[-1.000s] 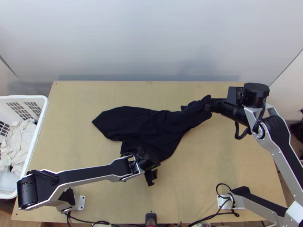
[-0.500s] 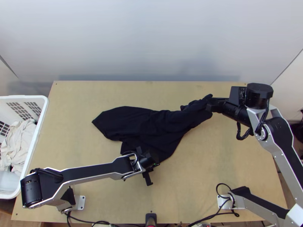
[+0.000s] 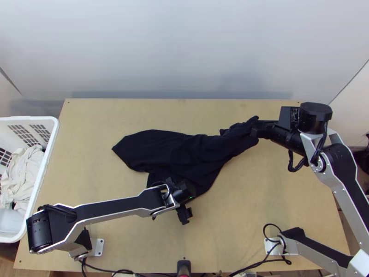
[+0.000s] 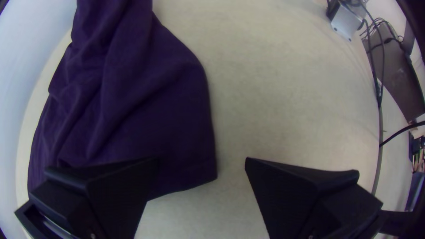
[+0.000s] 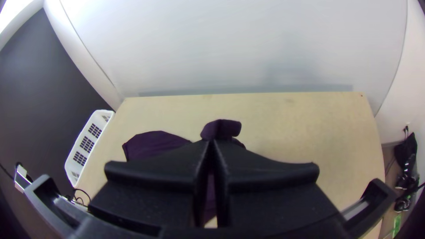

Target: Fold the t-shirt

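Pale worktop [image 3: 258, 207] bears the bunched shirt [image 3: 175, 150]; right tool [image 5: 212, 142] pinches one end, left tool [image 4: 201, 163] gapes by a near corner. Closing too high could miss it; a right-side tug could skew everything.

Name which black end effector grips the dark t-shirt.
The right black end effector, closed on the dark t-shirt; the left end effector stands open, its fingers apart.

Arms [image 3: 113, 208] mounted on a table [image 3: 258, 198] suggest a lab.
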